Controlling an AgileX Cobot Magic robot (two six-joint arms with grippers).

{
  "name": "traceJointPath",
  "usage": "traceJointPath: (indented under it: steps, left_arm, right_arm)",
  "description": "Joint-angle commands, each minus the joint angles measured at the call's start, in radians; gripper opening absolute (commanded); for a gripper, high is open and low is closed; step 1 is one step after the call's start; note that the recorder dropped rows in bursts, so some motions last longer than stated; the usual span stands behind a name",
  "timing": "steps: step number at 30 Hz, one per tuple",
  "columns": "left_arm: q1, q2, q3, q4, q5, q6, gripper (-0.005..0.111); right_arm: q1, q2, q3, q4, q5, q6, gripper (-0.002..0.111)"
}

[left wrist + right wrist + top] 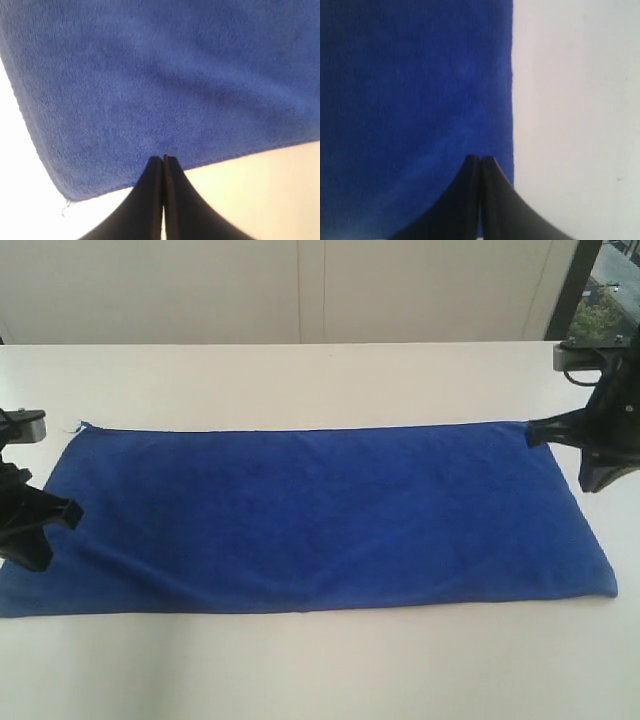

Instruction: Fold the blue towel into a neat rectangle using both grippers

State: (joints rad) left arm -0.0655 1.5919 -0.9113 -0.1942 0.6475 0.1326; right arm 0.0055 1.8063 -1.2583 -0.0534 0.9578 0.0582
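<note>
Though apart, grippers (72, 512) (531, 432) low at towel (320, 515) ends.

Exterior frontal, high; both wrists close over towel (165, 75)

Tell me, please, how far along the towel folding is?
Not done yet: the blue towel lies flat on the table as a long rectangle; whether it is already doubled I cannot tell. In hand: the left gripper, shut, sits at its left edge and the right gripper, shut, at its far right corner, lifting nothing. Left: folding it shorter and squaring the edges.
</note>
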Motion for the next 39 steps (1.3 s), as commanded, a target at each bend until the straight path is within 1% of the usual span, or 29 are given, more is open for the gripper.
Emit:
traceJointPath:
  steps: [1, 5, 8, 13, 16, 20, 23, 32, 39]
  left_arm:
    - [0.000, -0.007, 0.059, -0.008, -0.028, 0.004, 0.000]
    - [0.000, 0.009, 0.098, -0.008, -0.094, 0.004, 0.000]
    - [0.000, 0.033, 0.110, 0.011, -0.111, 0.007, 0.000]
    - [0.000, 0.067, 0.125, 0.024, -0.147, 0.052, 0.000]
    - [0.000, 0.085, 0.134, 0.024, -0.150, 0.054, 0.000]
    - [0.000, 0.087, 0.134, 0.024, -0.102, 0.086, 0.000]
    - [0.000, 0.092, 0.134, 0.053, -0.073, 0.103, 0.000]
    - [0.000, 0.092, 0.134, 0.068, -0.078, 0.103, 0.000]
    - [0.000, 0.087, 0.128, 0.066, -0.103, 0.103, 0.000]
  right_arm:
    - [-0.005, -0.030, 0.129, 0.012, -0.050, -0.010, 0.000]
    - [-0.005, -0.030, 0.232, 0.022, -0.135, -0.010, 0.000]
    - [-0.005, -0.030, 0.309, 0.022, -0.185, -0.010, 0.000]
    - [-0.005, -0.030, 0.362, 0.022, -0.247, -0.010, 0.000]
    - [-0.005, -0.024, 0.366, -0.002, -0.221, -0.010, 0.000]
    - [-0.005, -0.006, 0.366, -0.040, -0.174, -0.010, 0.000]
    - [-0.005, 0.001, 0.366, -0.051, -0.152, -0.010, 0.000]
    - [-0.005, 0.001, 0.362, -0.058, -0.096, -0.010, 0.000]
    - [-0.005, -0.029, 0.304, -0.058, -0.094, 0.000, 0.000]
